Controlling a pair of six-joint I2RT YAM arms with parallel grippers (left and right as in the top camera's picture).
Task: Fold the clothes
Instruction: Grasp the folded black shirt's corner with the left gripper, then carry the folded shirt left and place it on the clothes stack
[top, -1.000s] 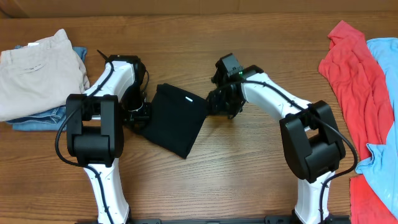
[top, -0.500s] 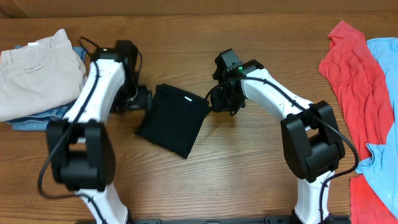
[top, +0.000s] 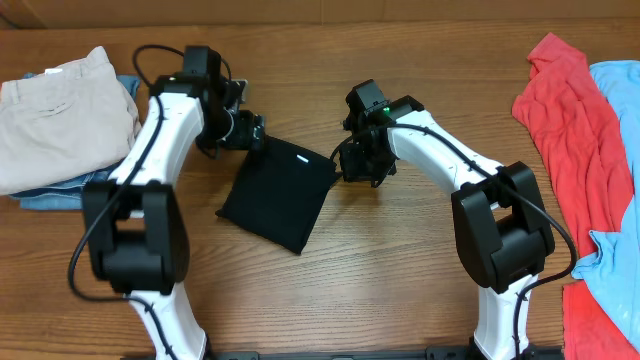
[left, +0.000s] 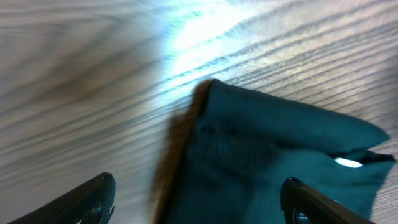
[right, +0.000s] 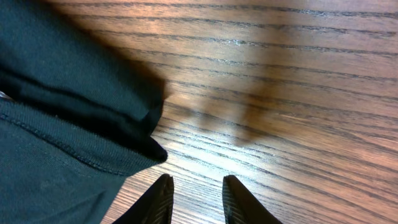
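I've got the black shirt (top: 278, 195) mid-table (top: 400, 290), folded into a compact rectangle, turned at an angle, lying flat on the wood. A small white label (top: 300, 158) shows near its far edge.

The left gripper (top: 252, 132) is over the shirt's far-left corner. On my left wrist view its fingers (left: 93, 199) stand wide apart with nothing between them, and the shirt corner and bare wood are underneath. That view is blurred, so I can't tell whether it touches the fabric.

The right gripper (right: 198, 186) is at the shirt's right-hand corner, low over the wood. Its fingers (right: 163, 199) have a narrow gap with only wood showing between them and nothing clamped. The shirt edge lies just beside one finger, with layers stacked and a stitched hem visible.

Beige trousers (top: 60, 115) lie on blue denim (top: 60, 195) at the left edge. A red garment (top: 560, 120) and a light blue garment (top: 615, 170) are at the right edge, well apart from the shirt.
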